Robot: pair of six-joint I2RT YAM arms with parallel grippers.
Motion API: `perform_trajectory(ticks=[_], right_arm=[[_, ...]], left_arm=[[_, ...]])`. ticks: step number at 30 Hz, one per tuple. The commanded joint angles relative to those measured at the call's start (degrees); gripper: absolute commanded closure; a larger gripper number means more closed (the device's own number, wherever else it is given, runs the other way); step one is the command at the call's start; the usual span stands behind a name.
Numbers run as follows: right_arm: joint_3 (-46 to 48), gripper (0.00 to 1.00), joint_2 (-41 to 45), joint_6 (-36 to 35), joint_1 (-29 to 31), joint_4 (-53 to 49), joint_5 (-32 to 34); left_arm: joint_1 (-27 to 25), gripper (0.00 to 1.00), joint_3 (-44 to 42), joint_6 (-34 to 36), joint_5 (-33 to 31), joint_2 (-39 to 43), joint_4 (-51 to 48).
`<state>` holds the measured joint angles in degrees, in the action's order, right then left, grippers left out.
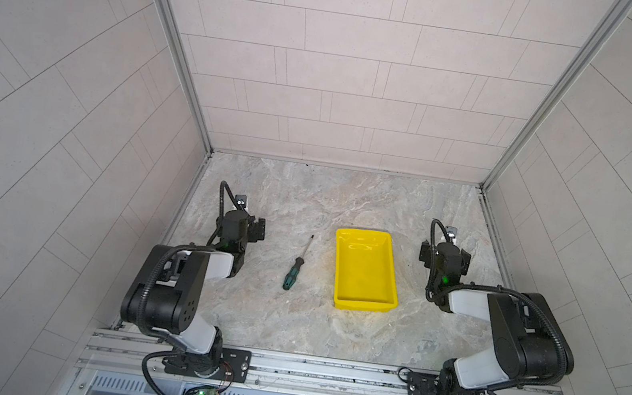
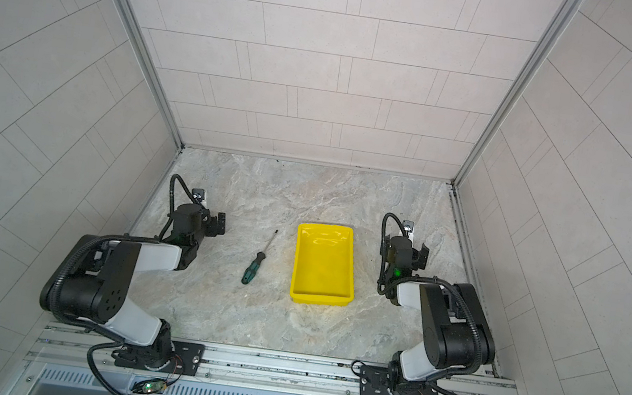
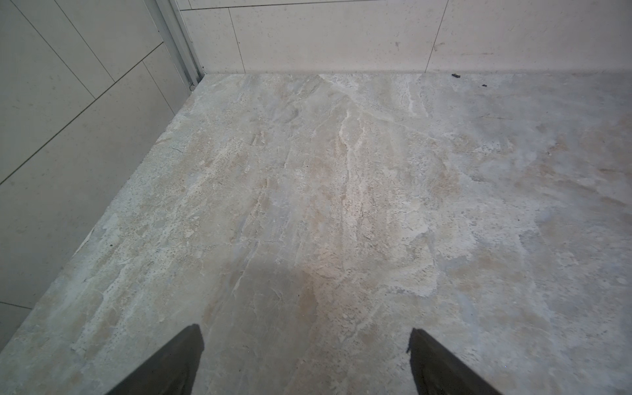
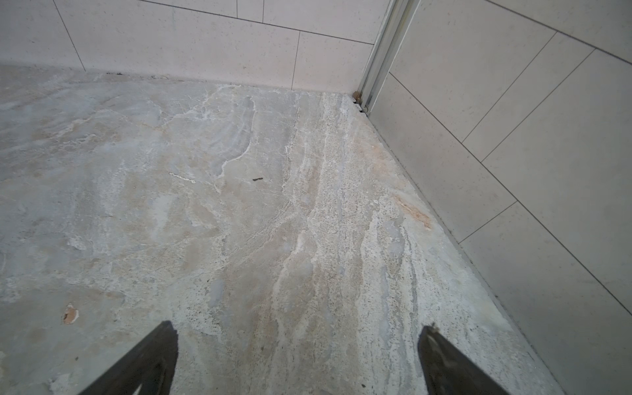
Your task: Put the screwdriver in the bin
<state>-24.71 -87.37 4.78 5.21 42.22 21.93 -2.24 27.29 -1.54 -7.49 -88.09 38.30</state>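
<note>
- Centrally, in both top views, the screwdriver (image 1: 298,264) lies flat on the marbled worktop (image 1: 288,320), its green-and-black handle toward the arm bases and its shaft tip toward the back wall.
- Bin (image 1: 365,272): a yellow tray standing to the right of the screwdriver, apart from it, with its long sides roughly parallel to the tool. The screwdriver lies outside it.
- Left end effector (image 3: 303,330): fingers spread wide over bare worktop in the left wrist view, gripping nothing. In the top views it sits left of the screwdriver, clear of it.
- Right end effector (image 4: 298,326): fingers likewise spread wide and gripping nothing, over worktop near a corner of the walls. It sits right of the bin, not touching it.
</note>
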Motion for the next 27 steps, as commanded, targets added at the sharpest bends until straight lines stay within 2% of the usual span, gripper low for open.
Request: perform_trajectory(ticks=[1,4,6,8,10,14,17,19,22,24,26,27], right_arm=[[0.6,0.00,0.8,0.5,0.1,0.6,0.8],[0.6,0.00,0.8,0.5,0.1,0.6,0.8],[0.7,0.00,0.9,0.5,0.1,0.6,0.8],[0.6,0.00,0.9,0.5,0.1,0.6,0.9],[0.6,0.00,0.9,0.4,0.1,0.6,0.9],[0.6,0.00,0.9,0.4,0.1,0.6,0.9],[0.7,0.00,0.9,0.5,0.1,0.7,0.8],[0.8,0.00,1.0,0.5,0.1,0.7,0.9],[0.7,0.00,1.6,0.0,0.4,0.9,1.4],[-2.3,0.00,6.7,0.1,1.1,-9.7,2.4],[-8.1,0.00,12.9,3.6,0.8,-25.9,2.0],[-8.6,0.00,15.3,3.8,0.9,-28.0,0.4]], left_arm=[[0.4,0.00,-0.6,0.1,0.8,0.4,1.5],[0.4,0.00,-0.1,0.5,1.9,1.5,-0.2],[0.1,0.00,3.8,0.8,2.2,4.8,-10.0],[0.0,0.00,9.6,-2.3,0.6,8.5,-23.3],[-0.3,0.00,10.4,-4.7,3.9,12.8,-26.7],[-1.1,0.00,11.6,-13.2,7.3,23.5,-37.3],[-1.2,0.00,16.6,-22.1,3.6,28.7,-52.1],[-1.3,0.00,19.8,-21.1,7.9,30.5,-57.4],[-1.4,0.00,23.2,-23.8,12.3,32.5,-63.3],[-1.4,0.00,25.3,-24.7,15.0,32.7,-66.7],[-1.4,0.00,29.2,-23.5,17.0,31.4,-73.4],[-1.4,0.00,30.5,-22.5,17.8,30.7,-75.7]])
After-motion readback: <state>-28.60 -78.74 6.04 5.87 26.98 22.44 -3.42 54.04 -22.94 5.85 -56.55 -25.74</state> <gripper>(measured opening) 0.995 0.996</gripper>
